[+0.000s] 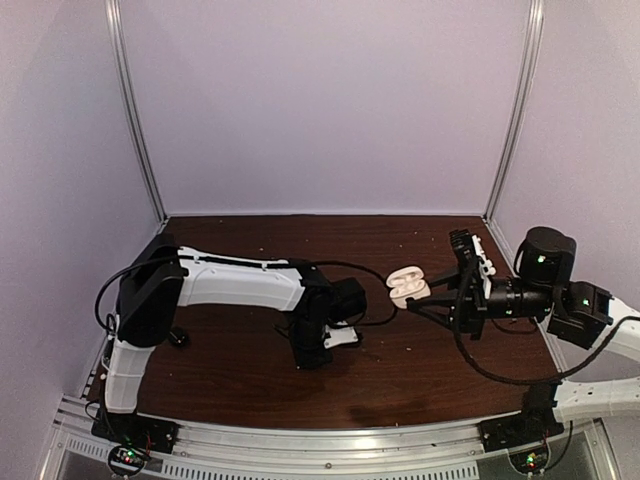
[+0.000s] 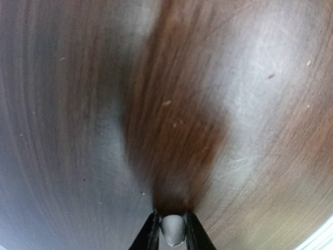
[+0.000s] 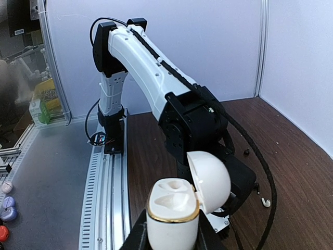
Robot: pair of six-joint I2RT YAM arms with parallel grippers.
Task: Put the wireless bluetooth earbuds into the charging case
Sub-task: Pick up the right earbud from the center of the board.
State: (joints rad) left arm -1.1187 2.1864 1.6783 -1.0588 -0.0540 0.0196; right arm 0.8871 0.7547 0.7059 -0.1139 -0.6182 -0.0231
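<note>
White case: the glossy white egg-shaped charging case with a gold rim [image 3: 171, 216] is clamped in my right claw [image 3: 171, 237], lid hinged open, both sockets bare and facing up.
Left claw: my left claw [image 2: 171, 214] is down at the dark wooden desk [image 2: 78, 104], its fingers pressed together on a small pale rounded earbud [image 2: 173, 232].
Other earbud: a white short-stemmed earbud [image 3: 266, 202] lies loose on the desk, near the left claw.
Step, as I judge it: lift the pinched earbud and carry it over to the case.
Doing it well: rise straight, check the bud has not twisted, line it up over a socket, lower gently, and part the fingers only once it is seated.
Risk: tiny and slick, it may squirt out of the pinch.
</note>
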